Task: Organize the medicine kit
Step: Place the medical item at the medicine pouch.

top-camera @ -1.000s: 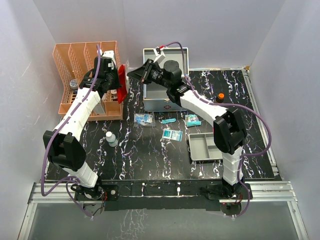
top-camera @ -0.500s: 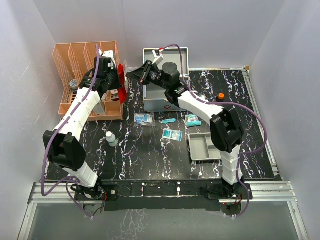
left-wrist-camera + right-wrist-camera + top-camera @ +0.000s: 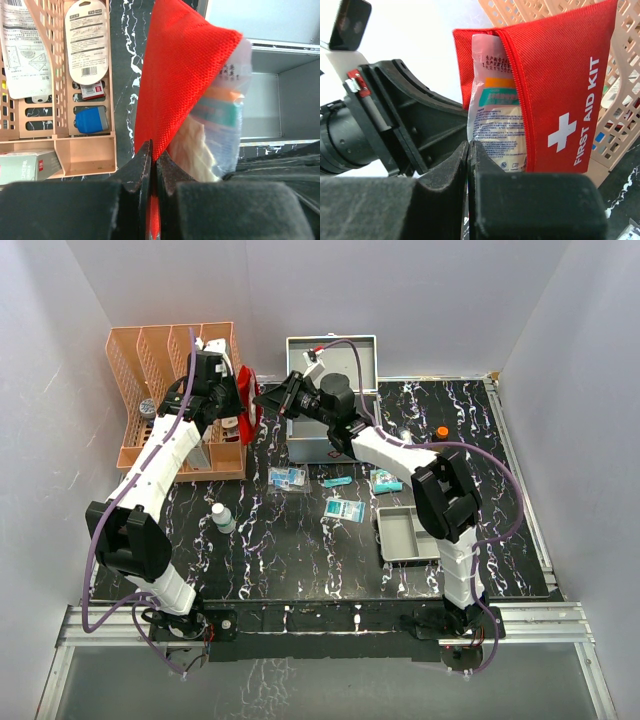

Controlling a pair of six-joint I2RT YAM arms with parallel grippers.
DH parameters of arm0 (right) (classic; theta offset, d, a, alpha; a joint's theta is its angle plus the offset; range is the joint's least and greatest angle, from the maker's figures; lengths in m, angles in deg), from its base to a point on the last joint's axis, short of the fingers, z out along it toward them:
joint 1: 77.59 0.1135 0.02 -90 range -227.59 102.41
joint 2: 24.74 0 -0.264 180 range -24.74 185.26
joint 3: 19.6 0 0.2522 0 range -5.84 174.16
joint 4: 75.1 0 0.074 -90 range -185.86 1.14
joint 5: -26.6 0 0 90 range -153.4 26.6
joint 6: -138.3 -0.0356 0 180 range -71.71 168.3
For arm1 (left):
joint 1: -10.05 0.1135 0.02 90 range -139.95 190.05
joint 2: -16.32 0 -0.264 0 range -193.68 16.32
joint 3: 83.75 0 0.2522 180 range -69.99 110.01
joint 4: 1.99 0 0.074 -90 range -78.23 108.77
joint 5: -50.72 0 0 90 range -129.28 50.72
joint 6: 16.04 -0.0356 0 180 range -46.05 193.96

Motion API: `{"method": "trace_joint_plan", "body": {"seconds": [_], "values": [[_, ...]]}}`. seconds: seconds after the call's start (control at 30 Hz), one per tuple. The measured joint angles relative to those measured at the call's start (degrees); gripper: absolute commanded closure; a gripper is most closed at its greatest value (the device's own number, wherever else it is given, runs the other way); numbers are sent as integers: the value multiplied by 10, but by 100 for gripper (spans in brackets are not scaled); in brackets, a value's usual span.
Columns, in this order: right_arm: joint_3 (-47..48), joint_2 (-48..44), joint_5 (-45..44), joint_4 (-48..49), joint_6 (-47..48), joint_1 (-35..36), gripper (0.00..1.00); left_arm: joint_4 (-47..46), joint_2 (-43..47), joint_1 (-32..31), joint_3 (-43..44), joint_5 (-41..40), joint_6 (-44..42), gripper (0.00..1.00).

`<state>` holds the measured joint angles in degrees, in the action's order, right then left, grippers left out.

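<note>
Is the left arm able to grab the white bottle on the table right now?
Probably not yet: the left gripper is shut on the red pouch, though the bottle itself stands in the open.

Overhead, the right arm (image 3: 385,448) covers most of the inside of the case (image 3: 312,447), and the pouch (image 3: 248,405) shows only as a small red sliver. From the left wrist the packet (image 3: 226,115) poking out of it is blurred — print unreadable — and the pouch's lower end sinks behind the left gripper (image 3: 152,170); the rack (image 3: 85,155) runs off the left edge. From the right wrist the packet's bottom edge is lost in the pinch of the right gripper (image 3: 469,165).
</note>
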<state>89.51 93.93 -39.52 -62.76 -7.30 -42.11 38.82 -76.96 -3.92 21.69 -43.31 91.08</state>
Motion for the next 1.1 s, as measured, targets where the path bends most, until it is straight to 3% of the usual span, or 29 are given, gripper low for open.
{"method": "trace_joint_plan", "body": {"seconds": [0.83, 1.1], "values": [[-4, 11, -59, -84, 103, 0, 100, 13, -2, 0, 6, 15, 6, 100], [57, 50, -88, -84, 106, 10, 100, 13, -3, 0, 6, 18, 11, 100]]}}
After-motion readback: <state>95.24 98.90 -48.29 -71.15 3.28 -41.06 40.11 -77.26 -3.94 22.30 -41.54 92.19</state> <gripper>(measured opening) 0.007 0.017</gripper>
